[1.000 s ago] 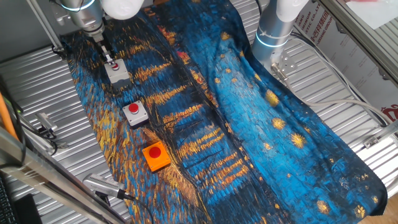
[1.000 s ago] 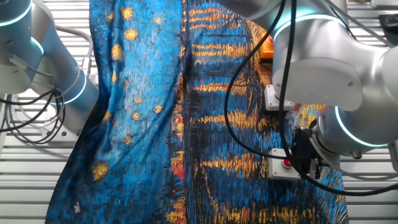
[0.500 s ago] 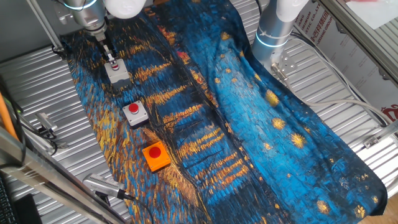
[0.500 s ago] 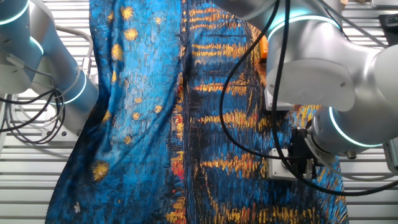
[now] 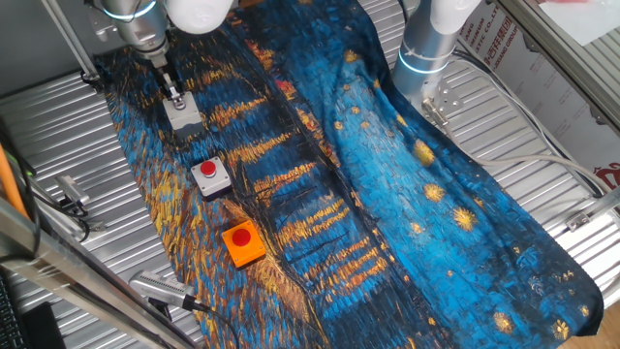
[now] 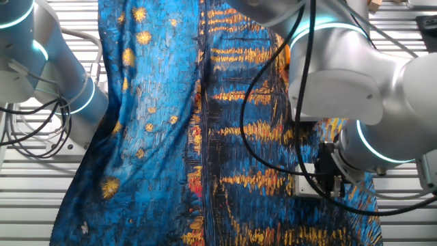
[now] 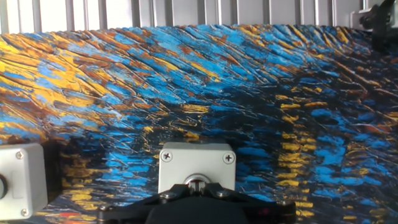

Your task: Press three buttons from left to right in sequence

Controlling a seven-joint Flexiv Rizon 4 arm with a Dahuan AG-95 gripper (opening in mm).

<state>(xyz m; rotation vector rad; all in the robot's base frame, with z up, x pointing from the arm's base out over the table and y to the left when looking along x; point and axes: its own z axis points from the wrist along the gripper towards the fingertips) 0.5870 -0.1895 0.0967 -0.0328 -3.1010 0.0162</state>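
Note:
Three buttons lie in a row on the cloth. The far grey box (image 5: 183,116) sits under my gripper (image 5: 175,96), whose tips rest on its cap, so the red cap is hidden. The middle grey box (image 5: 210,175) shows its red cap, and the orange box (image 5: 242,242) lies nearest. In the hand view the fingertips (image 7: 184,186) stand together, shut, against the cap's metal ring on the grey box (image 7: 197,163). A second grey box (image 7: 18,182) shows at the left edge. In the other fixed view the arm covers most of the pressed box (image 6: 303,186).
A blue and gold painted cloth (image 5: 387,174) covers the ribbed metal table (image 5: 58,126). A second arm's base (image 5: 426,48) stands at the back. A metal tool (image 5: 160,289) and clips (image 5: 68,199) lie on the left side.
My gripper has come down onto the far grey box. Its red cap, visible a second ago, is now covered by the fingertips.

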